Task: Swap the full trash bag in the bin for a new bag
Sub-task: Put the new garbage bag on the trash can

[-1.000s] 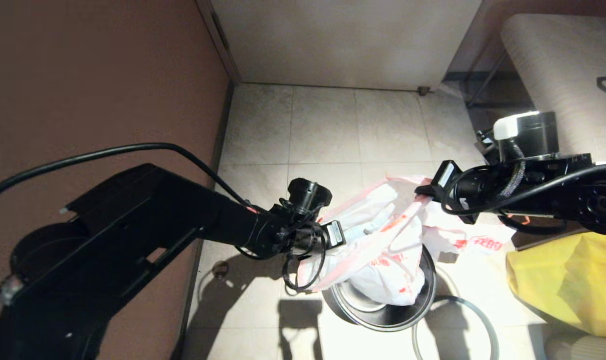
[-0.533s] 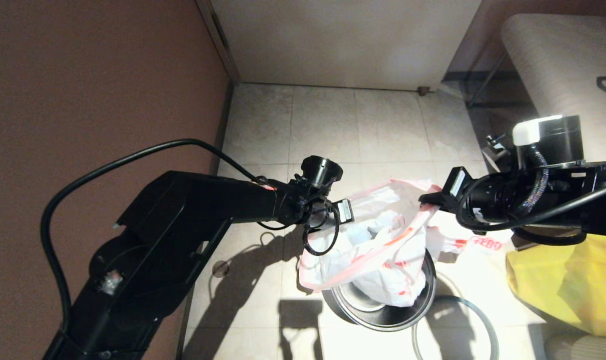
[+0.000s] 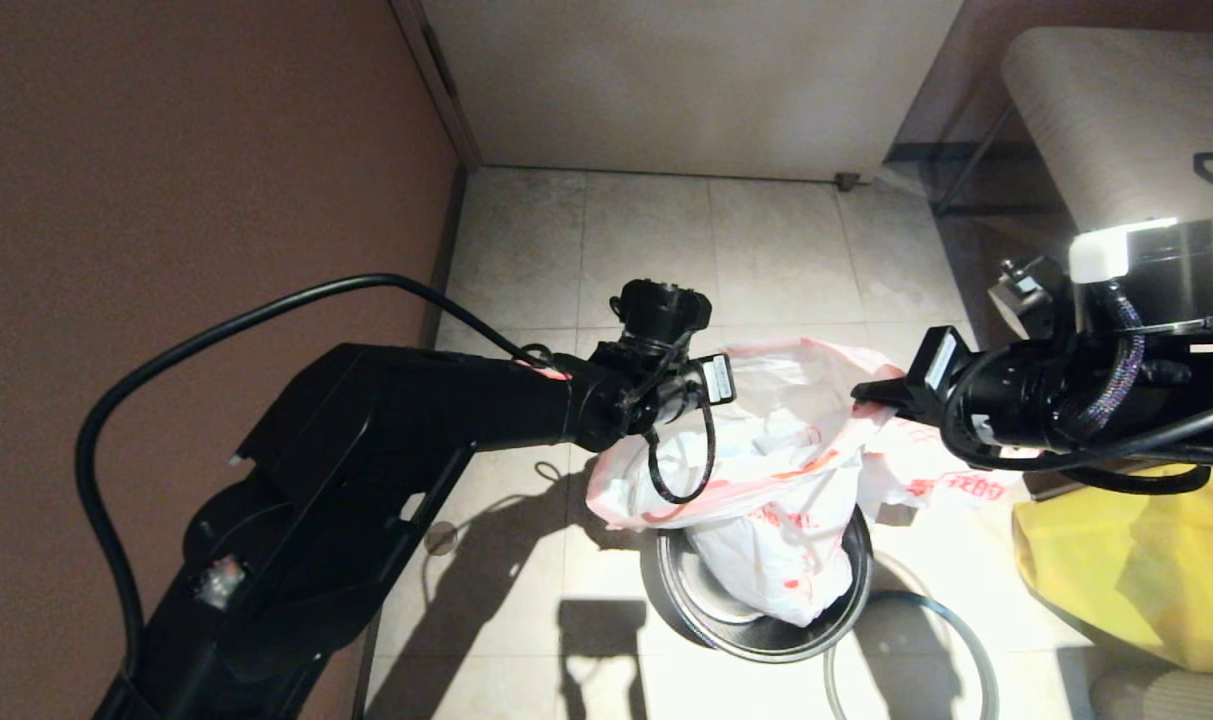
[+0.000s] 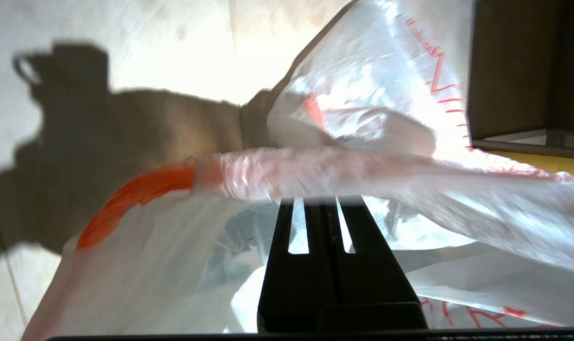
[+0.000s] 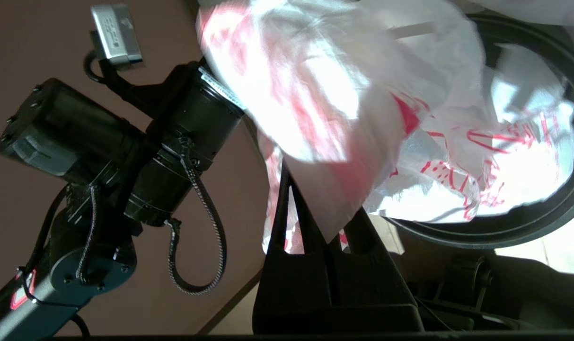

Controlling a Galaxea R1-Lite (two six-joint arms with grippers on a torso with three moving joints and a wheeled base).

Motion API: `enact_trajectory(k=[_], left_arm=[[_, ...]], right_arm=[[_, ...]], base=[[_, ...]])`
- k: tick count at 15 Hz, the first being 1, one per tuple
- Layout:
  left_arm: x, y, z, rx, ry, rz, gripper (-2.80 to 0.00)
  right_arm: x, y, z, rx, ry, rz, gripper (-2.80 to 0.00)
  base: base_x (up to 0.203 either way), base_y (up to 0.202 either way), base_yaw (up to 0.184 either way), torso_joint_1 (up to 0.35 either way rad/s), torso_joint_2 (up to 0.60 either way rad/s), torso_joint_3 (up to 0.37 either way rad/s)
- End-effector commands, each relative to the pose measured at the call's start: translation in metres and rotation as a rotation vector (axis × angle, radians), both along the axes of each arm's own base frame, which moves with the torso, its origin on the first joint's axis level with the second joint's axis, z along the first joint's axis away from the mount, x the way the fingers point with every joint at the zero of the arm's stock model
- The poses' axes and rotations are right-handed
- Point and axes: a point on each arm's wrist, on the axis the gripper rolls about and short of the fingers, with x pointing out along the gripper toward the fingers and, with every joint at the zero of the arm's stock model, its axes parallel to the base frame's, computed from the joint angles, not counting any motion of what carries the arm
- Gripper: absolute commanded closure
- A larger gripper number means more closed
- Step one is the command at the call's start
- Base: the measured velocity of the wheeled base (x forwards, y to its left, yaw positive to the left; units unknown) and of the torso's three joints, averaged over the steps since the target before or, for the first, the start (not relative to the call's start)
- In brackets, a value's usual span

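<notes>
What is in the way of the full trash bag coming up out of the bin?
Nothing visible. The left gripper and right gripper are both shut on the top of the full trash bag, and only open air shows above the bin.

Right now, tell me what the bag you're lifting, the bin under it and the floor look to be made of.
Full trash bag: thin translucent white plastic film, crinkled and glossy, red print and drawstring; the contents show through.
Bin: its inside gleams silvery, like metal or glossy plastic; I cannot tell which.
Floor: pale square tiles with grout lines, probably ceramic, faint sheen.
</notes>
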Motion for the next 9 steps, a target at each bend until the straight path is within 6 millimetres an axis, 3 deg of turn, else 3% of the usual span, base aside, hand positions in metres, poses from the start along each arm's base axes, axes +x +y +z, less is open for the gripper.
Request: enact_trajectory(k=[1,4,7,9], left_arm=[[-0.002,-0.001,0.007,0.01,-0.038,0.019,0.0],[-0.022,0.005,0.032,-0.007,-0.032,0.096,0.0],[-0.067,0.03,0.061,-0.019,0.092,0.139,0.0],[-0.101,0.047,0.051,0.029,0.287,0.182,0.0]], right_arm=[[-0.006,-0.001,0.003,0.008,-0.009,0.003,0.0],[-0.005,0.001,-0.006,-0.002,0.019,0.008,0.0],[0.005,0.004,-0.021,-0.017,0.059,-0.001,0.0],[0.011,0.006,-0.024,-0.01,0.045,-0.008,0.0]], base=[[0.0,0.0,0.0,0.0,0.0,0.0],[0.0,0.0,0.0,0.0,0.0,0.0],[0.0,0.0,0.0,0.0,0.0,0.0],[0.0,0.0,0.0,0.0,0.0,0.0]])
